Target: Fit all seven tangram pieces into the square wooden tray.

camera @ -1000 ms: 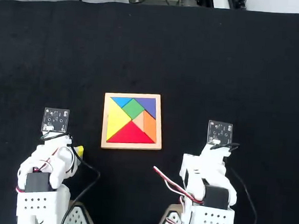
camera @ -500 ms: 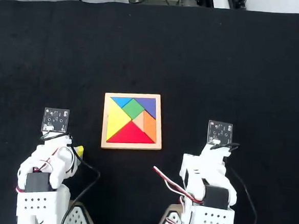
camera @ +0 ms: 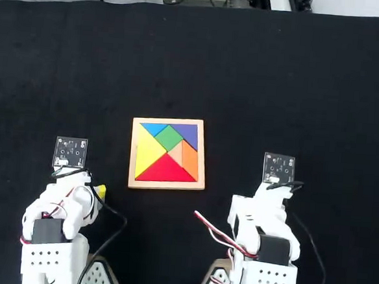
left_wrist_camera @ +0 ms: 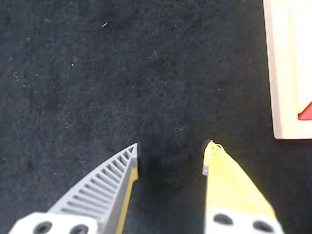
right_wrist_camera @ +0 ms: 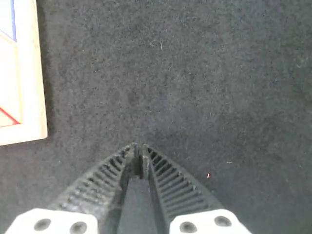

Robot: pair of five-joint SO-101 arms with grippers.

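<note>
The square wooden tray (camera: 134, 152) lies at the table's middle with coloured tangram pieces packed inside: a red triangle (camera: 165, 171), a yellow triangle (camera: 146, 153), a green square (camera: 169, 138), plus blue, purple, orange and tan ones. The left arm is folded back near the front edge, left of the tray; its gripper (left_wrist_camera: 170, 148) is open over bare cloth, a corner of the tray (left_wrist_camera: 285, 87) off to one side. The right arm is folded back at the front right, its gripper (right_wrist_camera: 139, 148) shut on nothing, with the tray's edge (right_wrist_camera: 35, 97) nearby.
Black cloth covers the whole table. Cables trail from both arm bases at the front edge (camera: 204, 222). A small square board is mounted on each arm's wrist. Equipment and a pale surface sit beyond the far edge.
</note>
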